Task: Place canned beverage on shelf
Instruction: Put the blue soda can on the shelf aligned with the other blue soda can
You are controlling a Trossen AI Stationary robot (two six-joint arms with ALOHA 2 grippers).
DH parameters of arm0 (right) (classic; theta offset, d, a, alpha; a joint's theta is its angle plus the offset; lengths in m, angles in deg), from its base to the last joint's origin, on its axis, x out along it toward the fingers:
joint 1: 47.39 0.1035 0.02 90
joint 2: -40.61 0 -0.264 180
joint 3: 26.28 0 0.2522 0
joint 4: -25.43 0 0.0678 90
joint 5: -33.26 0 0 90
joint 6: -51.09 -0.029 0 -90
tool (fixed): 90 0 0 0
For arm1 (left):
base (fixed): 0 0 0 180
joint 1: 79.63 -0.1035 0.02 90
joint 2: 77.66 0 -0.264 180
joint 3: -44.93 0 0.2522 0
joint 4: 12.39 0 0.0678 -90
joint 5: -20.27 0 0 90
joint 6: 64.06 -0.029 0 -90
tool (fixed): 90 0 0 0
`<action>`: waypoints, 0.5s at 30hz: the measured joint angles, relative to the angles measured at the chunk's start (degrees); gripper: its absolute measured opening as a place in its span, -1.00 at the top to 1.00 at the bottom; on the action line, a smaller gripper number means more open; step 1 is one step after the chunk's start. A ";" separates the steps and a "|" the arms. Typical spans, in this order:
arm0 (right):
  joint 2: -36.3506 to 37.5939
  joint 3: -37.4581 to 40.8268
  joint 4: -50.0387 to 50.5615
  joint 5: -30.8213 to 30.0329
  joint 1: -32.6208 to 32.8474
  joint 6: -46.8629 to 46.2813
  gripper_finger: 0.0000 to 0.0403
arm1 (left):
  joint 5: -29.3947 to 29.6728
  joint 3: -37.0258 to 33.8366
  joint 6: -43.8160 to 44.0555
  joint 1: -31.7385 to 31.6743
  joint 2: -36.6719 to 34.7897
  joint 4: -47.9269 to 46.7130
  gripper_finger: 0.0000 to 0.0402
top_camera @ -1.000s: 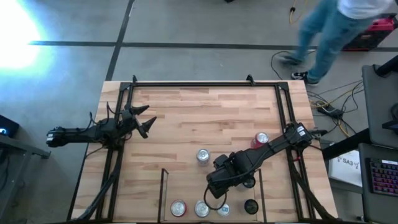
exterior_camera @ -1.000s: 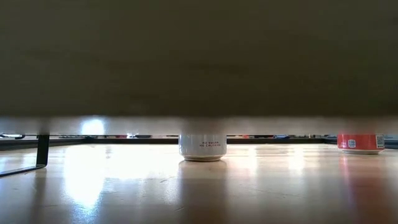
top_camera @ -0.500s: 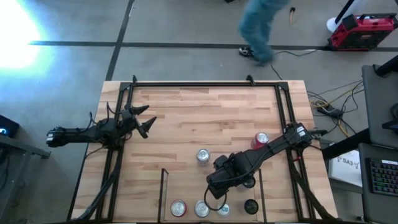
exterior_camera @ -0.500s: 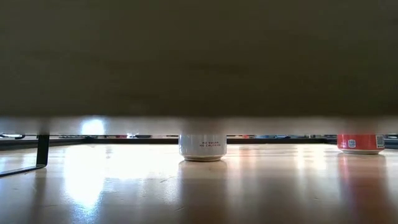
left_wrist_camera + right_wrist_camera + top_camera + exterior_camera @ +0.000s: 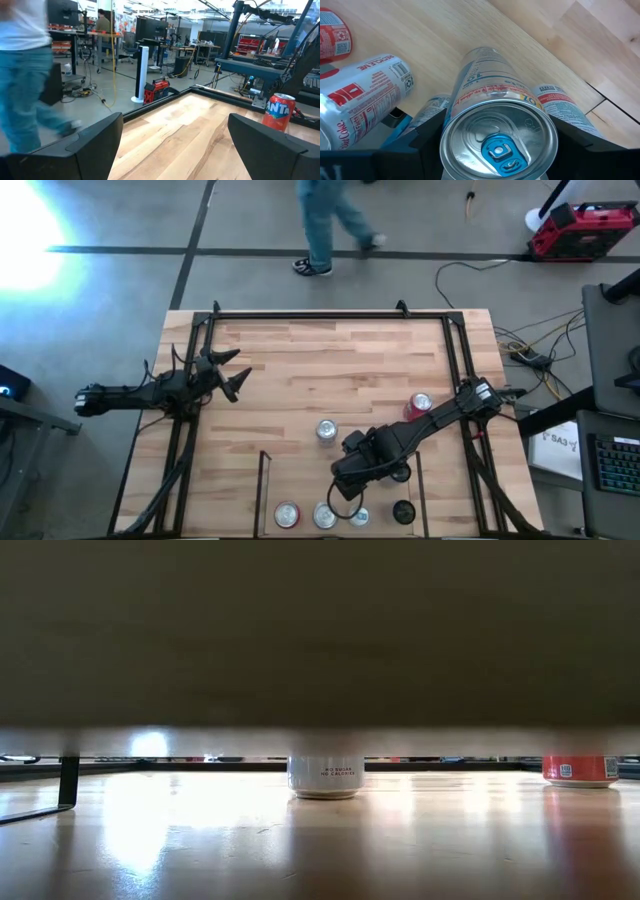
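The shelf (image 5: 268, 485) is a small bay at the table's near edge, with two thin black rails and a light wood floor. My right gripper (image 5: 348, 498) reaches down into it, shut on a silver can with a blue tab (image 5: 500, 142). Four other cans stand in the bay: a red-topped one (image 5: 287, 515), a silver one (image 5: 324, 516) and two black ones (image 5: 403, 512). A silver can (image 5: 326, 430) and a red Fanta can (image 5: 420, 405) stand upright on the table. My left gripper (image 5: 232, 373) is open and empty at the left, well away from the cans. My right gripper pinches the can's upper wall just below its rim (image 5: 451, 131) between its two fingers, one on each side. The fingers come from above, slanting toward the near edge. The can is upright, its base (image 5: 481, 51) down at the wood floor; whether it rests there I cannot tell.
The large black metal frame (image 5: 330, 313) runs around the tabletop. The table's far and middle parts (image 5: 330, 360) are bare wood. In the low view a dark band hides all but the bases of the silver can (image 5: 326, 778) and the red can (image 5: 580, 770). A person (image 5: 325, 225) walks beyond the far edge.
Neither arm nor any can has visibly moved. A person on the floor beyond the table's far edge has walked from the right toward the left.
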 joint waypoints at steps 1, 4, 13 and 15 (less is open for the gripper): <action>0.00 0.06 -0.14 0.00 0.00 0.01 -0.19 | 0.02 0.01 0.00 -0.01 0.00 -0.01 -0.72; 0.00 0.20 -0.38 0.00 0.00 0.04 -0.19 | 0.00 0.00 0.00 -0.02 0.00 -0.02 -0.72; 0.00 1.32 -1.41 0.10 0.00 0.24 -0.19 | 0.01 0.00 0.00 -0.01 0.00 -0.02 -0.72; 0.00 1.37 -1.51 0.13 0.00 0.22 -0.19 | 0.01 0.00 0.00 0.00 0.00 -0.02 -0.72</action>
